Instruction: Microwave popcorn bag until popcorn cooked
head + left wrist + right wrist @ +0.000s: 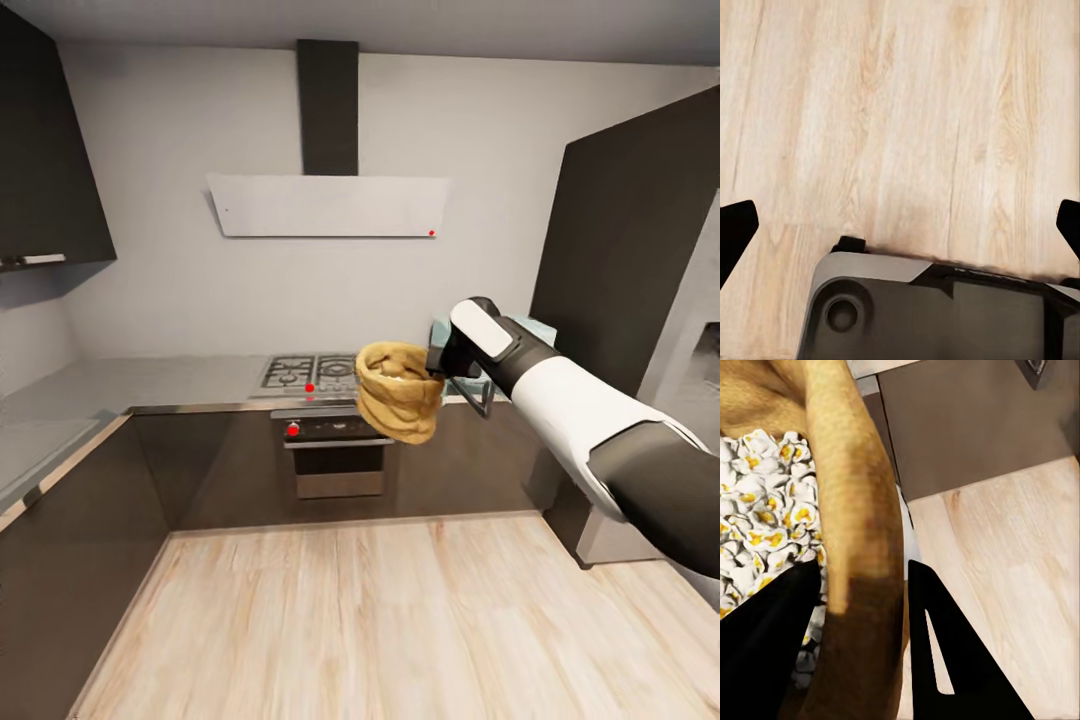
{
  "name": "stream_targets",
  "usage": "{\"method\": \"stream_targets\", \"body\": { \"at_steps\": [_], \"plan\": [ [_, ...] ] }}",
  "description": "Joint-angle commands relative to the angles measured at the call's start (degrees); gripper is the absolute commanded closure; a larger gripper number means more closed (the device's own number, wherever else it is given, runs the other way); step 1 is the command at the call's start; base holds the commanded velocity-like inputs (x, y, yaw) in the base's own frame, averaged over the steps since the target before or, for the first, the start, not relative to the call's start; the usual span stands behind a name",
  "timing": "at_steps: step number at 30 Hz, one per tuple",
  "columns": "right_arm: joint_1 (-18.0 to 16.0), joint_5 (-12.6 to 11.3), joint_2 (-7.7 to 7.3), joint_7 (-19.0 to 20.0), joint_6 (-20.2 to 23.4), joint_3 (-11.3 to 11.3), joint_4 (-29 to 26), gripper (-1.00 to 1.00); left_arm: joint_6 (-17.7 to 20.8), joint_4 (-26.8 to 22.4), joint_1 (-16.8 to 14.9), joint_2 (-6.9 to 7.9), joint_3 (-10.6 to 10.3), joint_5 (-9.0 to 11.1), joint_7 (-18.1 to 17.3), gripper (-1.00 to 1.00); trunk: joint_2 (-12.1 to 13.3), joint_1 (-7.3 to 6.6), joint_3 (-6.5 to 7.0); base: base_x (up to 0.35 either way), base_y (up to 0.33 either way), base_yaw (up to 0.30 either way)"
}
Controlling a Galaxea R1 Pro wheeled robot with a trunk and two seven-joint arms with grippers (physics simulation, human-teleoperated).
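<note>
The right gripper holds the bag out in front of the robot, in mid-air above the wood floor, with the hob and oven behind it. Its jaws are closed on the bag's rolled rim, one finger inside and one outside, which keeps the mouth upward so the contents cannot spill. The arm is stretched forward, probably to carry the bag clear of the trunk.

The right wrist view gives what the head view cannot: the bag is full of white and yellow puffed popcorn, so it looks cooked already, and the rim wall sits pinched between the two dark fingers. From the head, only a hint of the filling shows at the bag's mouth.

The head view alone places things in the room: a pale blue corner of the microwave peeps from behind the forearm, on the countertop by the tall dark cabinet.

The left wrist view shows the left gripper hanging over the floor and the robot's base, jaws spread wide and holding nothing.
</note>
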Motion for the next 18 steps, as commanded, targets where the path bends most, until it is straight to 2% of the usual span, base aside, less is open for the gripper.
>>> {"method": "stream_targets", "body": {
  "at_steps": [1,5,11,18],
  "plan": [
    [-0.02,-0.58,-0.03,-0.47,0.03,0.42,-0.12,1.0,-0.17,0.02,-0.01,-0.03,0.13,0.05,0.06,-1.0,-0.05,-0.01,-0.03,-0.304,-0.214,0.0],
    [0.22,-0.52,1.12,-0.54,0.03,0.66,-0.17,1.0,-0.17,0.02,-0.01,-0.03,0.13,0.05,0.06,-1.0,-0.05,-0.01,-0.03,-0.304,-0.214,0.0],
    [0.52,-0.51,0.9,-0.5,0.06,0.84,-0.15,1.0,-0.17,0.02,-0.03,-0.03,0.22,0.12,0.06,-1.0,-0.05,-0.01,-0.03,-0.28,-0.23,0.0],
    [0.53,-0.51,0.72,-0.5,0.11,0.84,-0.15,1.0,-0.17,0.02,-0.03,0.06,0.32,0.14,0.06,-1.0,-0.05,-0.01,-0.03,-0.031,-0.331,0.0]
  ]
}}
